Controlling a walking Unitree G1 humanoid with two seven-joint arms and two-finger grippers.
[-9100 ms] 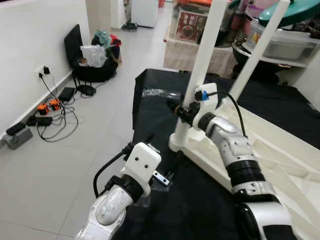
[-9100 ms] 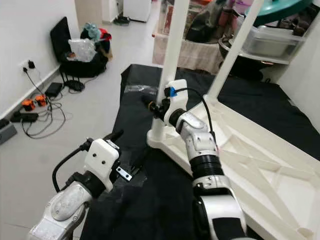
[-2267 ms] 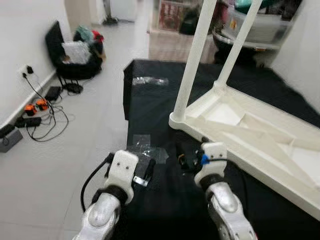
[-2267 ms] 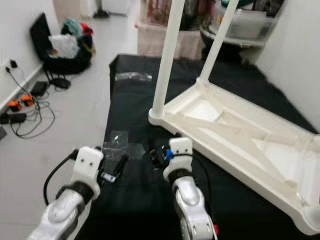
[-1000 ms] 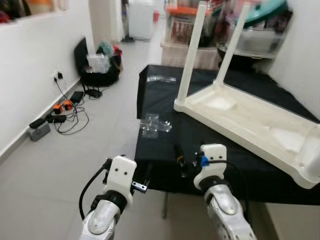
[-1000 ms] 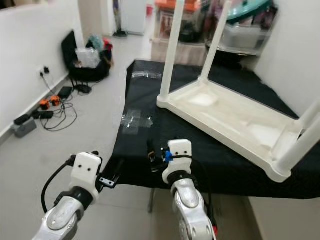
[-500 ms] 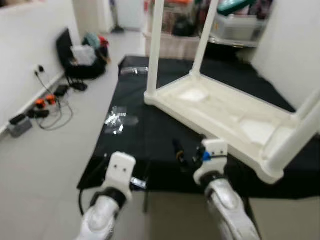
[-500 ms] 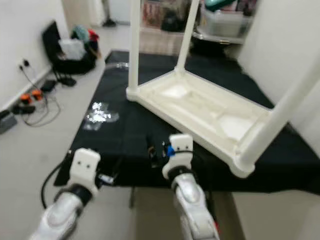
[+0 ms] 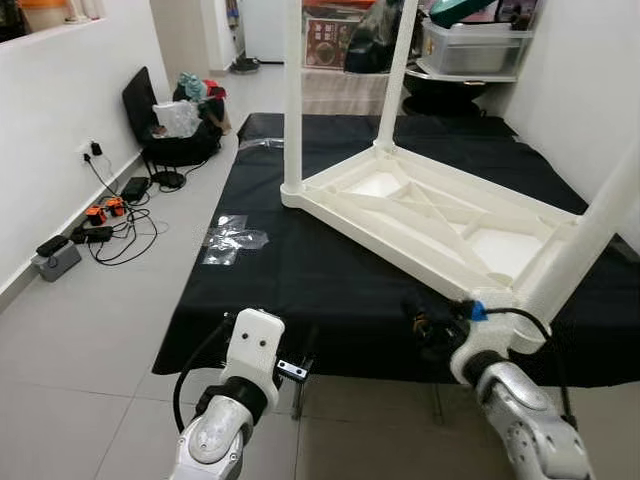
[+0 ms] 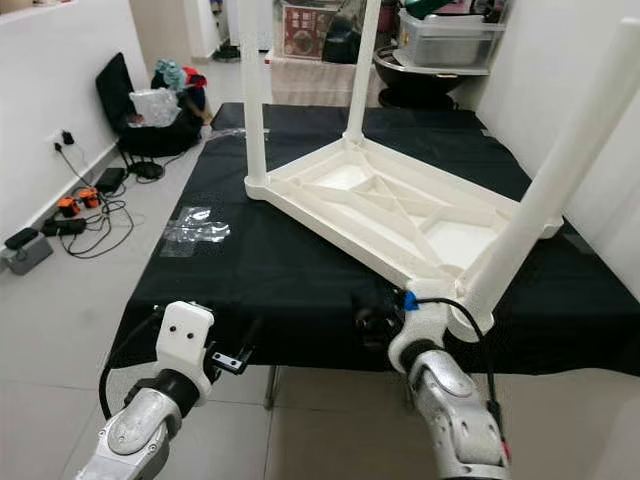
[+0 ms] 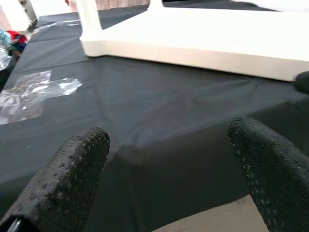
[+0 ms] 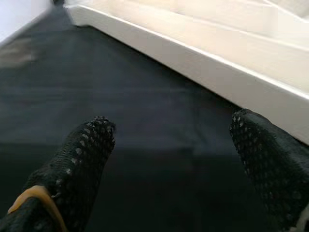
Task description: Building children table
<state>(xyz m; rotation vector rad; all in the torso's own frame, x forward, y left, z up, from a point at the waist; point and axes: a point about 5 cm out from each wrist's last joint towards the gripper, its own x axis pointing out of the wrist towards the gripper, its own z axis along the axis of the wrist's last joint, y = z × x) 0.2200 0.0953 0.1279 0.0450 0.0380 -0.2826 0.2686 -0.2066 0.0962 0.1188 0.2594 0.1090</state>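
A white children's table [image 9: 440, 215] lies upside down, legs up, on a black-draped tabletop [image 9: 300, 270], its long axis running from back left to front right; the right gripper [image 9: 432, 325], fingers spread and empty, hangs nearest its near corner, the left gripper [image 9: 300, 362], also spread and empty, farther off.

The upturned white table [image 9: 440, 215] has 2 legs running off the top edge, so their ends are unseen. The clear plastic bags [image 9: 228, 243] on the black-draped counter [image 9: 300, 270] lie flat and empty. The right claw [image 9: 432, 325] is a dark mass against the cloth, its finger gap unreadable there.
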